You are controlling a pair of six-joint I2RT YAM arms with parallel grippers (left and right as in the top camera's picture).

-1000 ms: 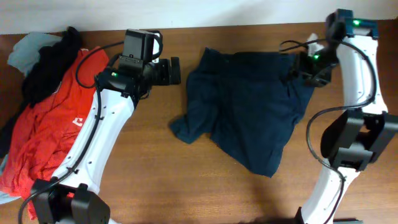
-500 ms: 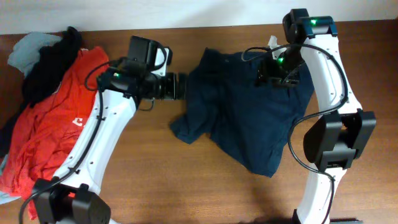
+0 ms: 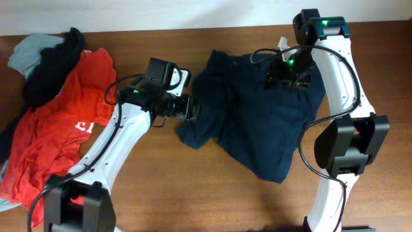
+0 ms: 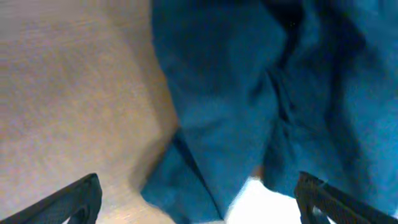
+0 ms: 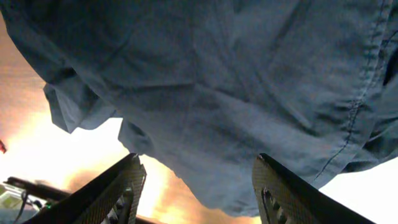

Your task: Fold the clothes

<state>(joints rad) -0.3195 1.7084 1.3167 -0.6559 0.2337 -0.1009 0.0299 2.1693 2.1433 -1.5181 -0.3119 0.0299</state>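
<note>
The dark navy garment [image 3: 257,122] lies wrinkled and spread on the wooden surface [image 3: 161,187], right of centre, running from 12 o'clock down to a loose tip at 5 o'clock. The left end effector [image 3: 192,106] is at the garment's 9 o'clock edge, released with its fingers wide apart, while the right end effector [image 3: 290,77] is over the 1 o'clock corner, likewise released. A red shirt [image 3: 58,135] lies heaped at the surface's 9 o'clock side.
</note>
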